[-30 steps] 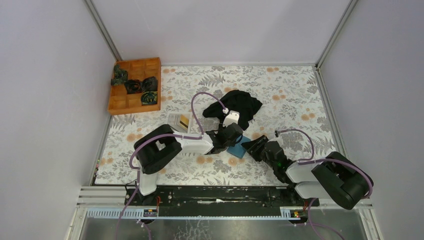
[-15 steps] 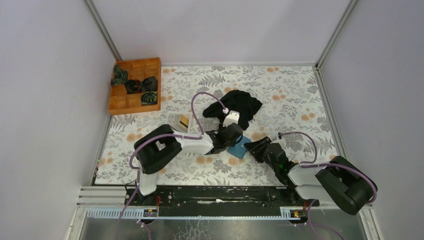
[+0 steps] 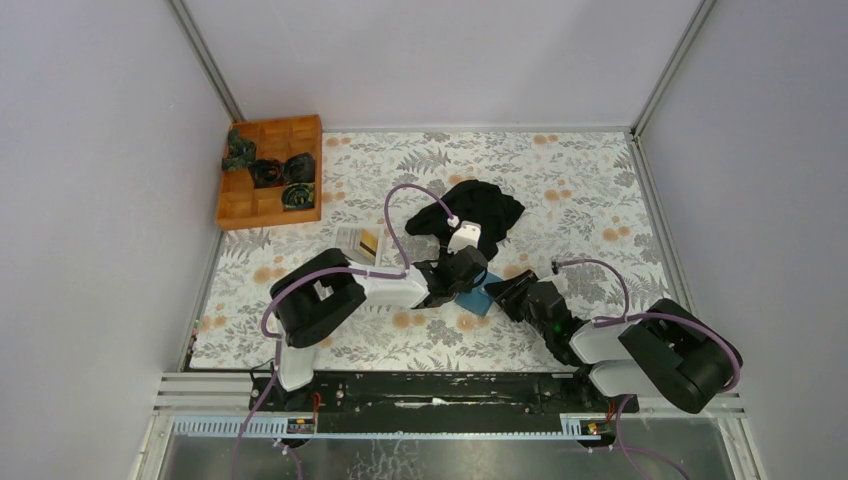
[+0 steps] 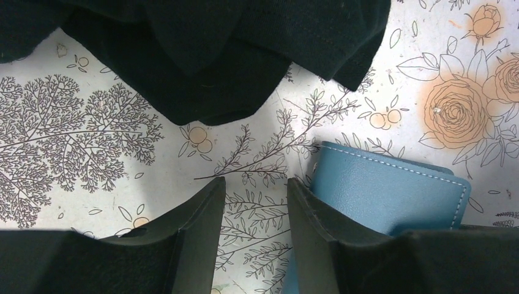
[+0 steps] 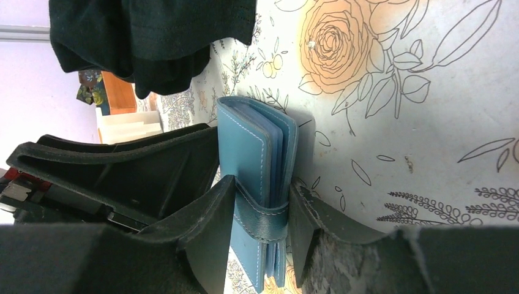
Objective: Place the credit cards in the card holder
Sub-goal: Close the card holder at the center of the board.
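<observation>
I see the tabletop (image 3: pixel 590 180) under a white floral print with orange roses and grey ferns. Plain pale lilac-grey panels box it in: back wall (image 3: pixel 440 60), left wall (image 3: pixel 90 200), right wall (image 3: pixel 770 180). Aluminium posts (image 3: pixel 205 60) run up both back corners. A black mounting rail (image 3: pixel 440 388) lines the near edge, with a brushed metal sheet (image 3: pixel 440 458) below it. Light is even and diffuse, shadows soft.

You see a holder (image 5: pixel 248 147) of grained, faintly shiny blue leather with pale stitching, a matt black knitted cloth (image 4: pixel 202 55), and a smooth printed table cover (image 4: pixel 165 177).
</observation>
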You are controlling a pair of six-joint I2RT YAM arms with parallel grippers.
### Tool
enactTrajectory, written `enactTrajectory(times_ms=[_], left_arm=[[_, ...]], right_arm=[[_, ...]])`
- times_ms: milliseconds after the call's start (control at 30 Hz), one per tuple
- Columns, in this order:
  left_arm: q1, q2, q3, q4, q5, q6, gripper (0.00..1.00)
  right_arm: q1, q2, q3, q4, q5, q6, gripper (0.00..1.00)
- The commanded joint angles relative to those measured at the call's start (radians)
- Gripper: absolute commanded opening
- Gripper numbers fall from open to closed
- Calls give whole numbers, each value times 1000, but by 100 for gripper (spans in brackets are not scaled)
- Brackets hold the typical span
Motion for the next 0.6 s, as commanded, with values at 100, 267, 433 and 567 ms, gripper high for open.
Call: enactTrajectory(times_ms=[100,267,433,567], left_arm=[[-17,74,-15,-98,53,-11,48],[-18,75,-11,-101,52,-13,47],[-21,74,-8,-107,49,-15,47],[-23,71,-12,-108,48,-16,47]], right_arm=[[24,-35,-20,-74,6,-37,44],[27,-66,-34,-74,5,-39,45],[27,-67,-31,-75,12,-44,45],[27,-54,-25,-64,15,-52,45]])
